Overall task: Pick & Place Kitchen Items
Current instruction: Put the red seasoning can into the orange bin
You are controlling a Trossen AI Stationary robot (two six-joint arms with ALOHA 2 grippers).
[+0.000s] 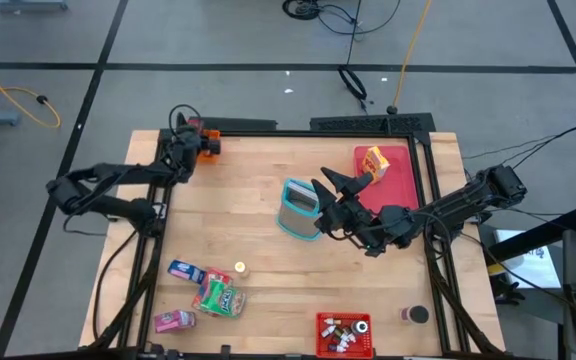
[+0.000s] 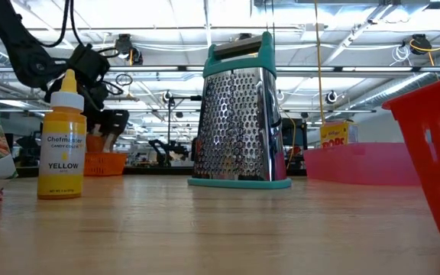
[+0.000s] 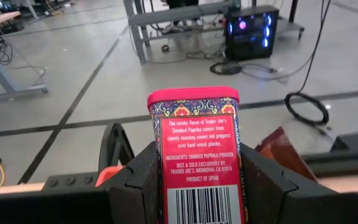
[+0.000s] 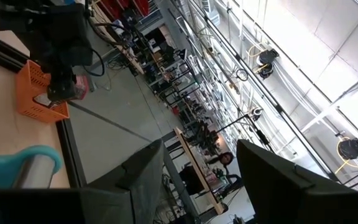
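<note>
While I hold the right arm where it is, this is my read from the remote station.

Left end effector: at the far-left corner of the worktop, closed on the red spice tin; I see both dark fingers pressed to its sides.
Tin's long axis: roughly upright, across the fingers, capped end up.
Drop spot: the orange bin lies right at that end effector, nearly under it from above; I judge the coming move is a short lowering into it.
Right end effector: mid-worktop, just beside the teal grater, fingers spread with nothing between them.
Nearer arm: the left, clearly; the right is well apart from the bin.
Other goods: snack packets and a yellow bottle near the front-left edge; small bottles in the red bin; a yellow box on the pink tray.
</note>
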